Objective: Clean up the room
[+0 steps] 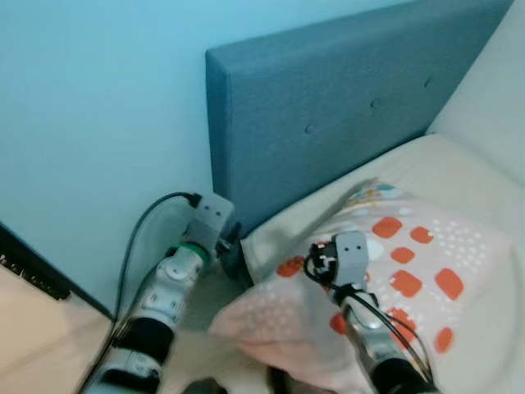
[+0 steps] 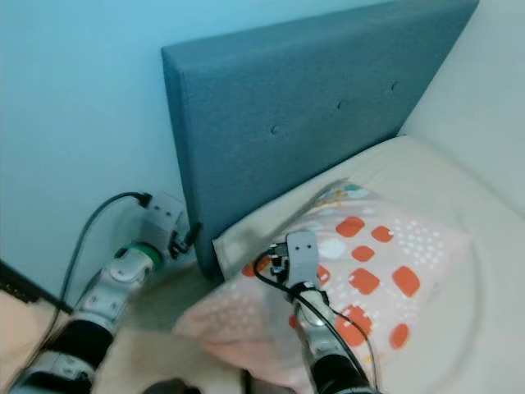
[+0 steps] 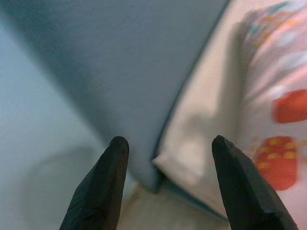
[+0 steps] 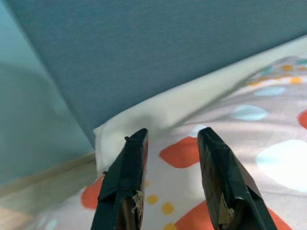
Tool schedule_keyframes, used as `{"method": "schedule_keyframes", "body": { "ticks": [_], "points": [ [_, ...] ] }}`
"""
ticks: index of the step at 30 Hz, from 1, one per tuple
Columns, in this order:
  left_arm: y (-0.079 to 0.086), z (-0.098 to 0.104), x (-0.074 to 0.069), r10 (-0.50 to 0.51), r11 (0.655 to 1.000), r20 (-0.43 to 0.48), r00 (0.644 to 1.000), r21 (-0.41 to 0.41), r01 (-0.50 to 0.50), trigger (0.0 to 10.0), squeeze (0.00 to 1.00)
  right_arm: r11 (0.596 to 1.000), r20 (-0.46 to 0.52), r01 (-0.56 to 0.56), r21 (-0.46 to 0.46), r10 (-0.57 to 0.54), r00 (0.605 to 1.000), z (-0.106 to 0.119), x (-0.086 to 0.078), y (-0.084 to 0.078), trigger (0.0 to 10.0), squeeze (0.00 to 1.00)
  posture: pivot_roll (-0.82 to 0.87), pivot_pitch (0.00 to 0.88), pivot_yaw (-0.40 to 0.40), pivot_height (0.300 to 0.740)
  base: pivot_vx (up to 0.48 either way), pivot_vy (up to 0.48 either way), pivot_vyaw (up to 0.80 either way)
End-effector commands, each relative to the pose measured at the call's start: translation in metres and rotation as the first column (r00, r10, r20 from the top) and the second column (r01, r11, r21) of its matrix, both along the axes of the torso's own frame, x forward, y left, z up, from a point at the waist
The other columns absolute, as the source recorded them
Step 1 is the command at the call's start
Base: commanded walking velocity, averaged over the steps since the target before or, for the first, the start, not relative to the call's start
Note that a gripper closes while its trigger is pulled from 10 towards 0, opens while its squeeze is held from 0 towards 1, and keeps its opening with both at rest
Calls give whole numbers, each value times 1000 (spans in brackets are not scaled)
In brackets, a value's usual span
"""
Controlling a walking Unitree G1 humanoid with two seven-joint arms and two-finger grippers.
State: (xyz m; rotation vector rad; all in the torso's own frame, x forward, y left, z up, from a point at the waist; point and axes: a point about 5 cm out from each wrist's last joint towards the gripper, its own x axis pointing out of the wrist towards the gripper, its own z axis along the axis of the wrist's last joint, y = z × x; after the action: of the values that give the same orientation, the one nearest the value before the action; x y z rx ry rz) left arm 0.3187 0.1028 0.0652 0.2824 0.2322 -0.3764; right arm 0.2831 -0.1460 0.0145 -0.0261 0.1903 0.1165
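With the pillow (image 1: 394, 271) lying on the bed (image 1: 459, 172), both the left gripper (image 3: 168, 153) and right gripper (image 4: 170, 148) hover fingers apart (holding nothing), so straightening it against the headboard (image 1: 328, 115) likely comes next.

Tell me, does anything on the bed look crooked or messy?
Yes. The pink pillow with orange squares lies slanted on the mattress, and one corner hangs off the bed's edge instead of resting straight against the blue headboard. The right gripper is above the pillow and the left gripper is open near the headboard's corner.
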Motion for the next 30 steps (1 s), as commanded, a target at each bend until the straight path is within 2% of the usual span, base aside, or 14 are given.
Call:
{"method": "schedule_keyframes", "body": {
  "ticks": [1,9,20,25,30],
  "points": [
    [5,-12,-7,5,1000,-52,999,12,-5,10000,0,1000,-29,6,1,-6,1000,-7,-6,-1,10000,0,-39,21,9,740,0,0,0],
    [9,-22,-18,-25,999,-79,997,44,28,10000,0,1000,-32,-5,10,5,999,-7,-7,1,10000,0,-37,24,8,740,0,0,0],
    [9,-19,-14,11,1000,-71,997,17,-10,10000,0,1000,-36,-4,3,4,999,-8,-7,3,10000,0,-38,23,10,740,0,0,0],
    [6,-24,-17,-24,999,-98,995,34,27,10000,0,999,-56,21,-28,-22,998,-12,-10,-2,10000,0,-46,31,17,740,0,0,0],
    [6,-18,-14,3,1000,-75,997,19,-1,10000,0,1000,-33,24,-12,-25,999,-8,-9,-5,10000,0,-44,32,13,740,0,0,0]
  ]
}}
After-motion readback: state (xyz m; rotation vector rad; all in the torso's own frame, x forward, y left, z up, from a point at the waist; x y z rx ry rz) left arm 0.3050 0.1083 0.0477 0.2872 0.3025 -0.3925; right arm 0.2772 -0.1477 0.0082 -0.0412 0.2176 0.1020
